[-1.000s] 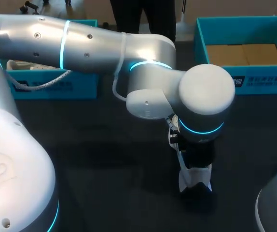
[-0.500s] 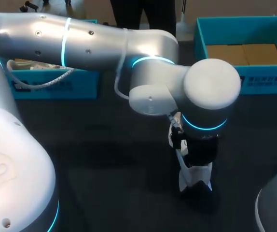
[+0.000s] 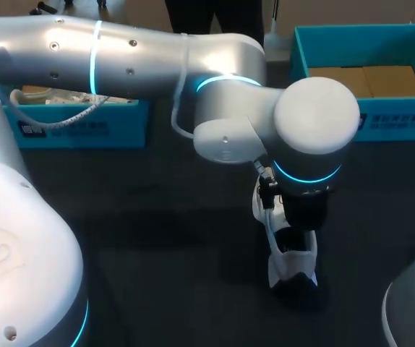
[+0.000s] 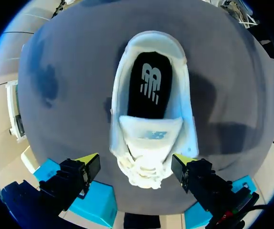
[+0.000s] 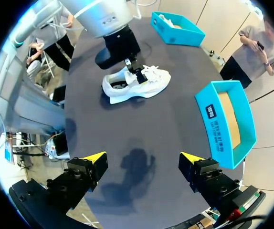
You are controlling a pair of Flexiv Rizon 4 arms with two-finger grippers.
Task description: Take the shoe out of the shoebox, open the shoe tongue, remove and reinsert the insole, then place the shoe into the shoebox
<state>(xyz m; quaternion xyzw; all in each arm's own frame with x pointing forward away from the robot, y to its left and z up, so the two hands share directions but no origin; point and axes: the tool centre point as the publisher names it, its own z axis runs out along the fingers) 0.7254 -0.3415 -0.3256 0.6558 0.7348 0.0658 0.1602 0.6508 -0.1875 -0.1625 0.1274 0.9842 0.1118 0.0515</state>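
**Left gripper over shoe, insole not yet pulled**

The shoe (image 5: 120, 88) is found upright on the table (image 3: 157, 238), well apart from the teal shoebox (image 3: 395, 123). The left gripper (image 4: 136, 162) is held above it, fingers spread to either side of the laced front, nothing touched. The right gripper (image 5: 143, 158) is likewise spread and empty, far from the shoe.

Risk noted: the tongue (image 4: 150, 136) lies over the front of the black insole (image 4: 149, 90). If only the heel end is pinched, the insole may fold, or the unheld shoe may be lifted with it.

In the head view the shoe is largely hidden by the left wrist. The insole's toe end cannot be seen.
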